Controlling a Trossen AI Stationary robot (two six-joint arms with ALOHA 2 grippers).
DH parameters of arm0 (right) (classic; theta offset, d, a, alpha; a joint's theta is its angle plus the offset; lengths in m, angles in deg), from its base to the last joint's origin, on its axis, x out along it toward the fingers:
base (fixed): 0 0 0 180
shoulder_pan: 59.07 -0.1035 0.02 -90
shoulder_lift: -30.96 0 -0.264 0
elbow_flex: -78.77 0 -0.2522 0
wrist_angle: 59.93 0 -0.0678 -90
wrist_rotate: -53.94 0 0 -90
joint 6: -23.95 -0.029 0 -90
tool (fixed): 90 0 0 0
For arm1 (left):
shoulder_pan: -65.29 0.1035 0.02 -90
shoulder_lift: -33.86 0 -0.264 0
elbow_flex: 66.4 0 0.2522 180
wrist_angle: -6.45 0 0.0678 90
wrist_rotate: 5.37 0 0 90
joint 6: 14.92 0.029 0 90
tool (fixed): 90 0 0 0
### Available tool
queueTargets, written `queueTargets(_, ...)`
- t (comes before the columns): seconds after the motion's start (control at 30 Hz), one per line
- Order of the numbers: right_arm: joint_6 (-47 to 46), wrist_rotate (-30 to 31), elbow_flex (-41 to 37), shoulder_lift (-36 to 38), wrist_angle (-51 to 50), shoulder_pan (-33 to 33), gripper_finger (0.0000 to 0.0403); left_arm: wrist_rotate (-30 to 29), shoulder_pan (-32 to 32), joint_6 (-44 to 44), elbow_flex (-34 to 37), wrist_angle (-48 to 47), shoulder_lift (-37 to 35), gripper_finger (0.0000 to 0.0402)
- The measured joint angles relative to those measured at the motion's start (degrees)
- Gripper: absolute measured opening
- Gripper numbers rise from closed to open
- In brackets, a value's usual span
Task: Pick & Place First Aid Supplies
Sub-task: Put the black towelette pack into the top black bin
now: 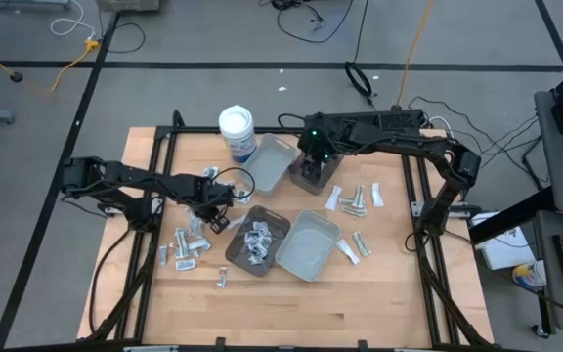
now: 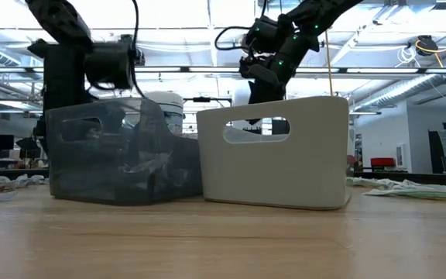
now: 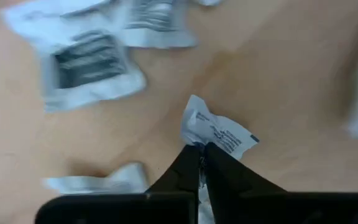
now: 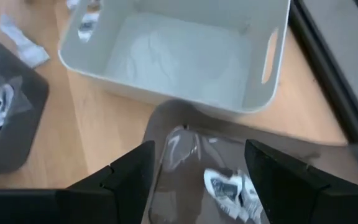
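Over on the left half of the table, the left gripper (image 3: 201,155) has its fingers pressed together on the edge of a small white packet (image 3: 219,132), just off the wood beside a scatter of loose packets (image 1: 186,246). Across from it, the right gripper (image 4: 197,171) hangs with fingers spread above a dark tray (image 1: 313,174) holding a few packets (image 4: 229,190). A pale grey tray (image 4: 185,53) sits near it, and 1 smoky tray (image 1: 257,241) holds more packets.
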Motion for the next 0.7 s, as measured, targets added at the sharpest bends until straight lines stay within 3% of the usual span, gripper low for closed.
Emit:
queueTargets(0.4,-0.7,-1.0,0.0,4.3,1.5,-1.1,0.0243,-1.2,0.0,11.8,-0.2,22.1,-16.4,0.0006)
queueTargets(0.7,-3.9,-12.4,0.0,5.0,5.8,-2.8,0.0242,0.1,0.0,18.0,-0.2,47.2,-17.5,0.0005)
